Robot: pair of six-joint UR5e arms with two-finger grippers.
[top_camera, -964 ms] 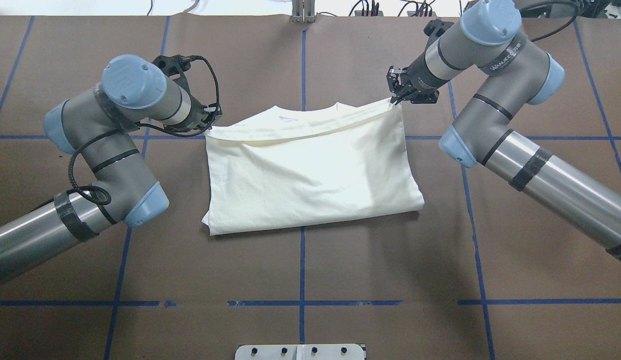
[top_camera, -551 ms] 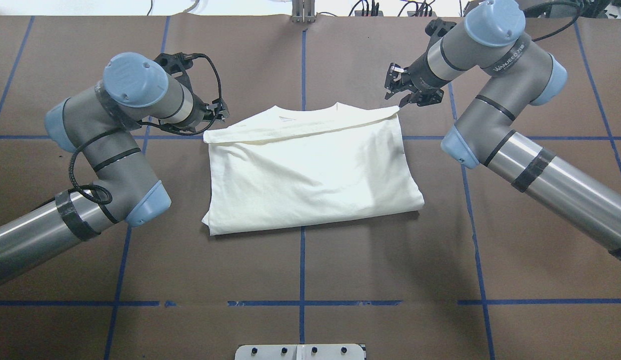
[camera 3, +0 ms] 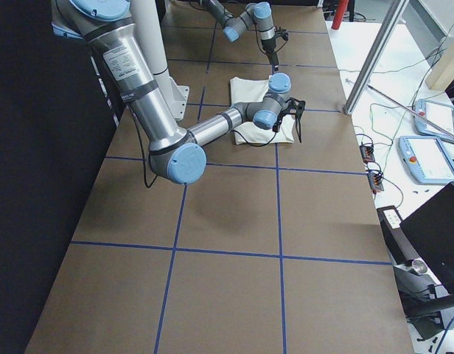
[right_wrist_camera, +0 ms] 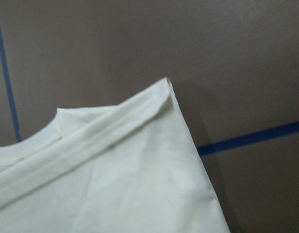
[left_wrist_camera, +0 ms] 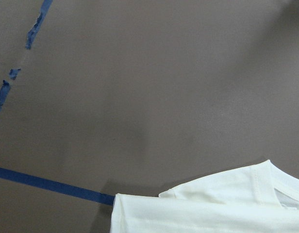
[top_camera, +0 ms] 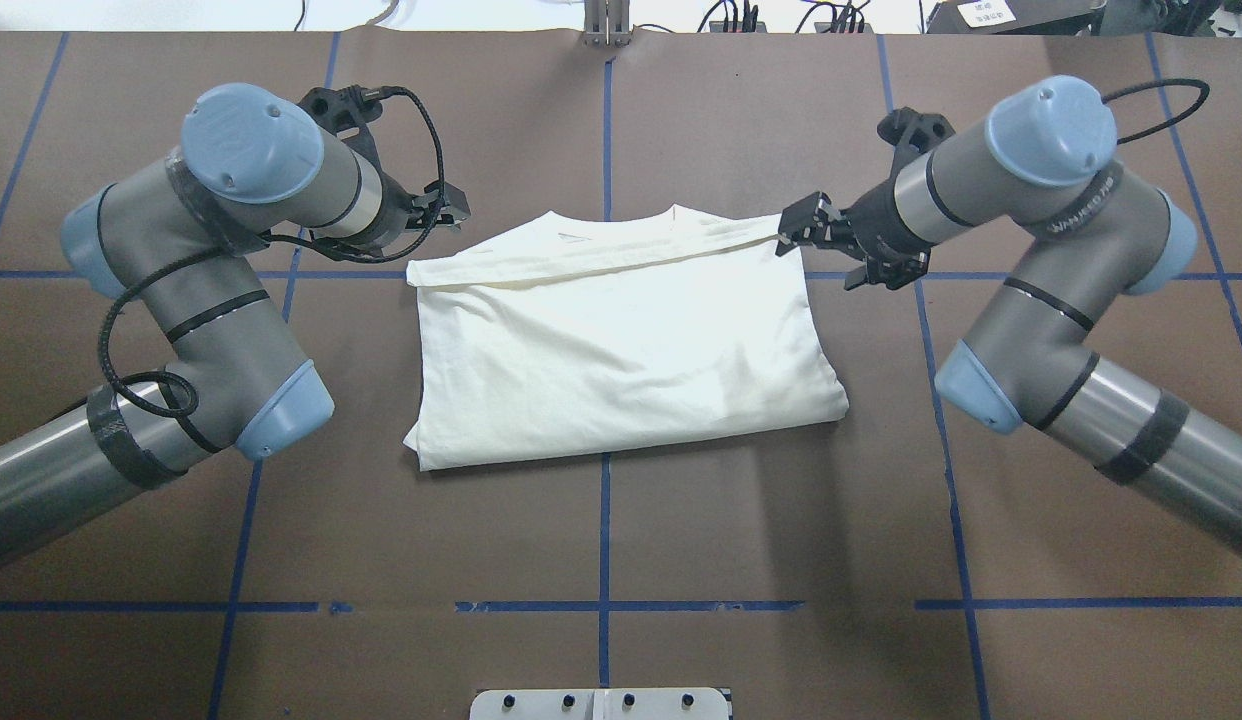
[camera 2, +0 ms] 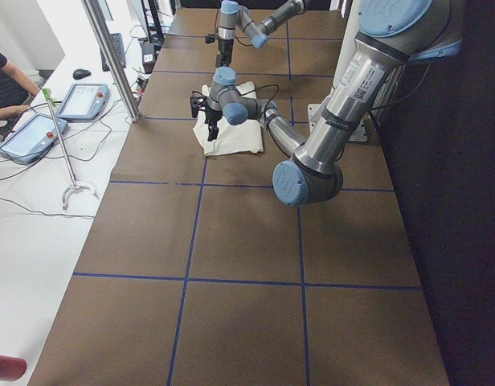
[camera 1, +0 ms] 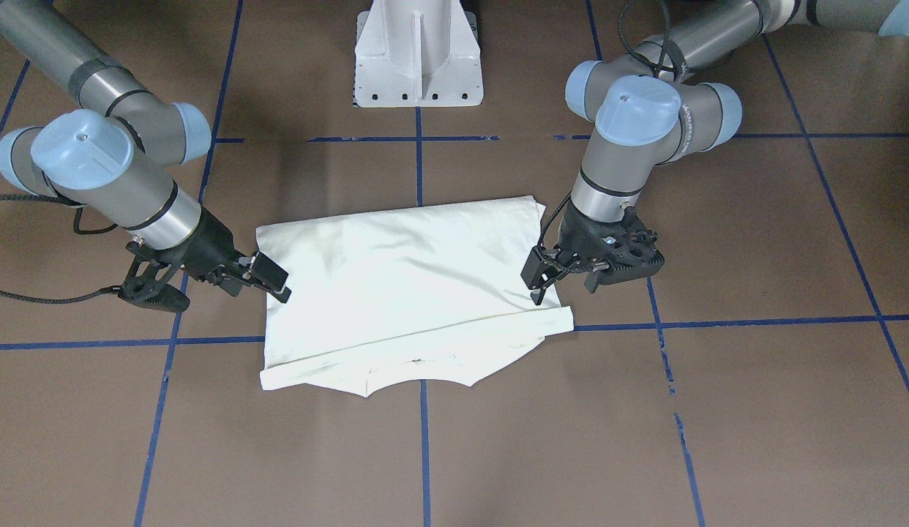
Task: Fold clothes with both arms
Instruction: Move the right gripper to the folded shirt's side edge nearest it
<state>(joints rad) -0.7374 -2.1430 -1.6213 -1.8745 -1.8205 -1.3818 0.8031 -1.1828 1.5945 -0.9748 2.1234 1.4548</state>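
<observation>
Cream-white cotton shirt (top_camera: 621, 340) lies folded at centre of table (top_camera: 181, 540), collar at 12 o'clock in overhead view. Only plain fabric shows (sleeves tucked out of sight). L gripper (top_camera: 449, 212) hovers just off the shirt's 10 o'clock corner, jaws apart, holding nothing. R gripper (top_camera: 799, 230) is at the 2 o'clock corner, jaws apart too, no cloth between them; can't tell if it touches. Wrist cams catch only shirt corners & brown cover. Side views: grippers too small to judge. Both arms cut off at frame edges.
</observation>
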